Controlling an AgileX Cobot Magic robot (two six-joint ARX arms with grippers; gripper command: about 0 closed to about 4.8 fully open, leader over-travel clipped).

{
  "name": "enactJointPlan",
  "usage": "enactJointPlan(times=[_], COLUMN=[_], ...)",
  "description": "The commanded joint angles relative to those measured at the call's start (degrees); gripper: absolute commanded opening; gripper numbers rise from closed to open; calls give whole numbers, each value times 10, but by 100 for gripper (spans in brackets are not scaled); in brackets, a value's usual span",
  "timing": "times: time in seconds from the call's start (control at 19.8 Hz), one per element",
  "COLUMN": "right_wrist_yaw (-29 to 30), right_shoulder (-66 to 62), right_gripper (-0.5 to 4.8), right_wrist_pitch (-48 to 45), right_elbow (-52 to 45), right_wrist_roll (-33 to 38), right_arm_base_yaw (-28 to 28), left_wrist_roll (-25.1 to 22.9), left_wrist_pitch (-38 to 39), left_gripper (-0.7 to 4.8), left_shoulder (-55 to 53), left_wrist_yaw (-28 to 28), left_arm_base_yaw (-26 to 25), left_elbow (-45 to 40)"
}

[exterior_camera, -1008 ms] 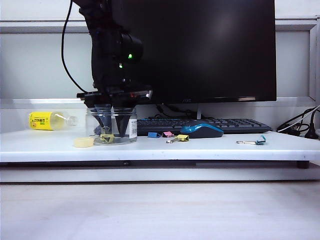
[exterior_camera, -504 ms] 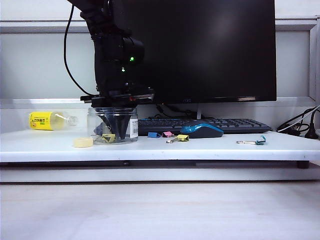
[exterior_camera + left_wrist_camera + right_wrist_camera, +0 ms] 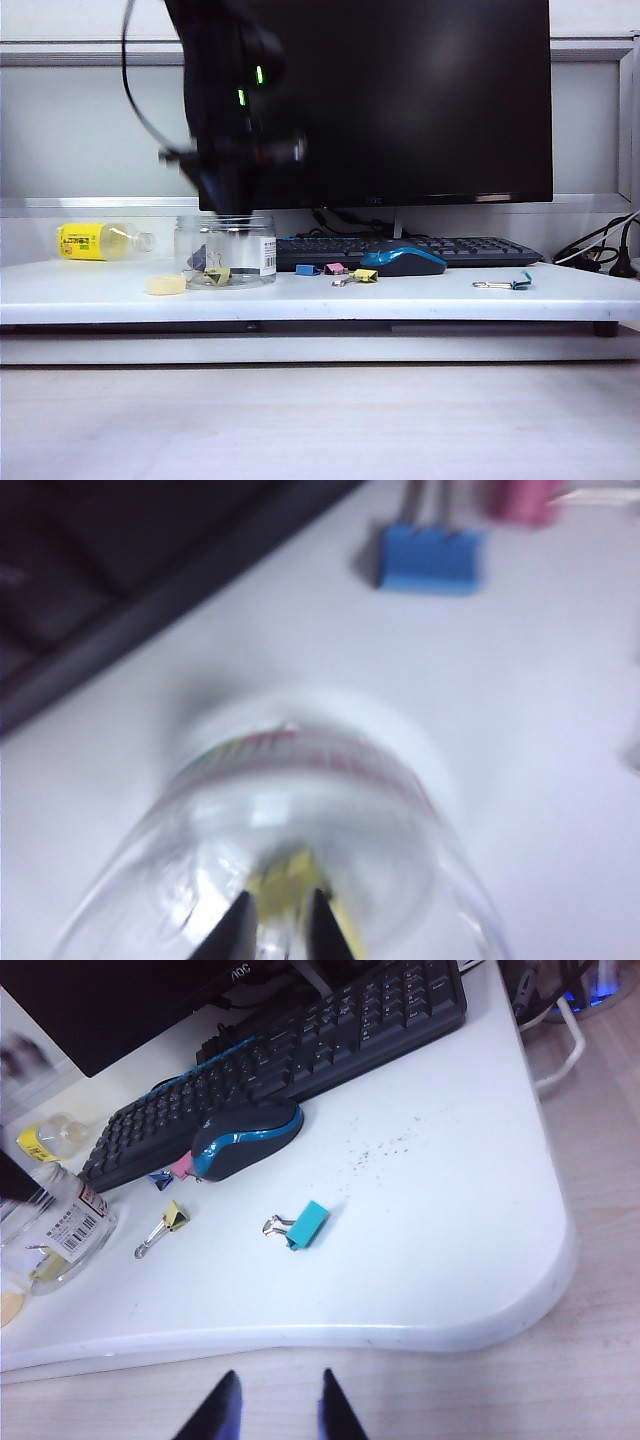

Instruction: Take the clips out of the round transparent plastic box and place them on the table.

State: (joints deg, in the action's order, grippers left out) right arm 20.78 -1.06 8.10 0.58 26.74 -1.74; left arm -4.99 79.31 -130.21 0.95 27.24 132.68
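Exterior view: left gripper [image 3: 228,205] hangs over the mouth of the box [image 3: 225,251], motion-blurred, fingertips at rim level. Box stands on the table [image 3: 420,296], just left of the keyboard [image 3: 440,250], barcode label facing right. A yellow clip and a dark one lie on the box floor.

Left wrist view: the gripper's [image 3: 279,920] two dark fingertips sit close together, holding nothing, a yellow clip [image 3: 283,888] below them seen against the box's [image 3: 300,810] interior. Picture is blurred; the grip looks empty but fine detail is lost. A blue clip [image 3: 430,558] and a pink one [image 3: 522,498] lie on the table beyond the box, beside the keyboard's edge [image 3: 150,590].

Outside the box, exterior view: blue clip [image 3: 307,269], pink clip [image 3: 335,268] and a yellow clip [image 3: 362,276] lie on the table to its right, before the keyboard and next to the mouse [image 3: 403,260]. A teal clip [image 3: 512,283] lies farther right. Pale disc [image 3: 167,285] sits just left of the box; a bottle [image 3: 100,241] lies on its side behind that.

Right wrist view: right gripper [image 3: 275,1405] hovers off the table's front edge, well away from the box [image 3: 50,1235], fingers parted, nothing between them.
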Motion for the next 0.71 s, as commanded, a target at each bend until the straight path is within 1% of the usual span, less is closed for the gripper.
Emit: enactJointPlan(times=[0.05, 0.15, 0.3, 0.4, 0.45, 0.5, 0.71], right_wrist_yaw=[-1, -1, -1, -1, -1, -1, -2], right_shoulder=[0, 0, 0, 0, 0, 0, 0], right_gripper=[107, 107, 107, 107, 107, 107, 107], right_wrist_pitch=[-4, -5, -5, -5, -5, -5, -5], right_elbow=[1, 1, 1, 1, 1, 1, 1], right_wrist_roll=[-2, -2, -2, -2, -2, -2, -2], right_arm_base_yaw=[0, 0, 0, 0, 0, 0, 0], left_wrist_roll=[-21, -20, -21, -28, -30, -32, -28], left_wrist_pitch=[29, 29, 30, 30, 30, 30, 30], left_gripper=[85, 91, 94, 99, 131, 153, 153], left_shoulder=[27, 32, 31, 31, 31, 31, 31], left_wrist_yaw=[-1, 0, 21, 17, 16, 12, -24], left_arm_base_yaw=[0, 1, 7, 14, 17, 17, 17], left_elbow=[2, 1, -11, -26, -34, -42, -44])
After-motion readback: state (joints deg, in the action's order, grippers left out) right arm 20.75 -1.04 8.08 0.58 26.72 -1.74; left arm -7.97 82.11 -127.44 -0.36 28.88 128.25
